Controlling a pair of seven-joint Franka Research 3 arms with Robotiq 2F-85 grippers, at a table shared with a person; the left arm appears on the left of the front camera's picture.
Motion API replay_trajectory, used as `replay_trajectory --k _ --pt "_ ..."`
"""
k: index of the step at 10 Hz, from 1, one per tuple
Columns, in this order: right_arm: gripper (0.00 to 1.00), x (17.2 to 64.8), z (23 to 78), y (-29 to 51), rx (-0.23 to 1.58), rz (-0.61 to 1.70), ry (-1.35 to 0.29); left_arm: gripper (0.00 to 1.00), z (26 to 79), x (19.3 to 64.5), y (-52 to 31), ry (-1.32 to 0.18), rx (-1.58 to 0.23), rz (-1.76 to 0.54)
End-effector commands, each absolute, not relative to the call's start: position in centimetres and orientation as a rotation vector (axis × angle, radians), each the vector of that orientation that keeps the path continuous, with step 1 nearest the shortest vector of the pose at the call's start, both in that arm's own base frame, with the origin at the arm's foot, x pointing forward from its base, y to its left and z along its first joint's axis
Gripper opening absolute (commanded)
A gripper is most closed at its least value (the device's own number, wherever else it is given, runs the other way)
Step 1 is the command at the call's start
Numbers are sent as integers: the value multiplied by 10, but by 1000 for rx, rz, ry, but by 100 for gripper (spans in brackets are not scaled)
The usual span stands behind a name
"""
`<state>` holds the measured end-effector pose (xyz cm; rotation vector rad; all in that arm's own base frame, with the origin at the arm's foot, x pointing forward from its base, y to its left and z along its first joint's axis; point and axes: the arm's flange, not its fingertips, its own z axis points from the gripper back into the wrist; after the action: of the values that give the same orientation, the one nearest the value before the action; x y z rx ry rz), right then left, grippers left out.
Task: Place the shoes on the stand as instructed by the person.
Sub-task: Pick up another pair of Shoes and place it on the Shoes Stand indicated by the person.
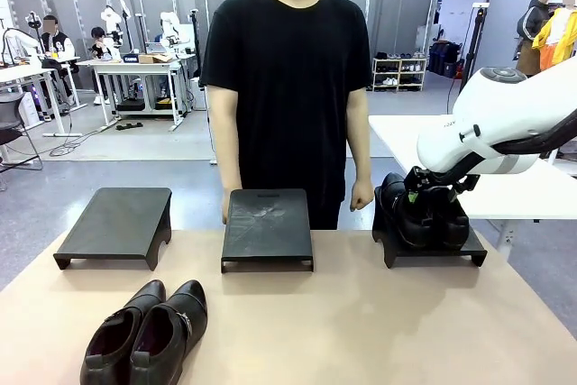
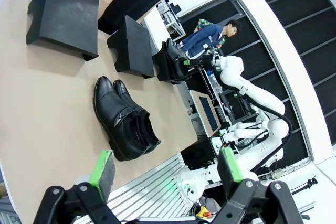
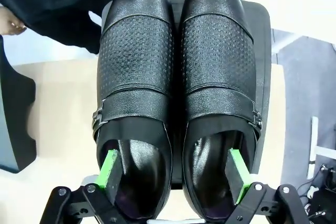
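**Inspector:** Black leather shoes, one pair, stood on the right stand, side by side with toes toward the person. The right gripper hung over the heels. Its jaws were wide apart, with a green pad dipped into each shoe's opening, and it was clamped on nothing.

**Assessor:** Which step did you judge it to be?

**Inspector:** Release and withdrawal from that pair. My recommendation was a straight lift along the fingers with no sideways drift. Each pad sat close to a collar, and a snag could have dragged a shoe toward the stand's edge.

**Assessor:** And the other pair?

**Inspector:** The second pair lay on the table at the near left, the two shoes touching each other and well apart from every stand. The left gripper hovered above the table with jaws apart, holding nothing.

**Assessor:** Where should they go?

**Inspector:** The middle stand and the left stand both stood bare. The person's hand hung in a loose fist just beside the right stand, and I saw no pointing. I judged it best to wait for a clear signal.
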<state>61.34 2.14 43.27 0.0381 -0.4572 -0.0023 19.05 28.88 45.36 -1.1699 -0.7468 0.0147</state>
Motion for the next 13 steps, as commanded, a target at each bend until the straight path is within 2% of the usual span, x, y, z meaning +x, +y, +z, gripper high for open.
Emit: replay_trajectory --k 1,4,8,11,13 --pt "100 617 433 20 36 -3 -461 100 454 190 291 -766 -1180 -5" --pt "100 613 433 21 38 -2 -458 100 454 190 291 -766 -1180 -5" --pt "100 528 504 10 185 30 -413 100 454 190 291 -766 -1180 -5" --pt "100 476 521 -40 376 55 -363 100 454 190 291 -766 -1180 -5" --pt "100 432 519 -95 583 123 -346 100 454 190 291 -766 -1180 -5"
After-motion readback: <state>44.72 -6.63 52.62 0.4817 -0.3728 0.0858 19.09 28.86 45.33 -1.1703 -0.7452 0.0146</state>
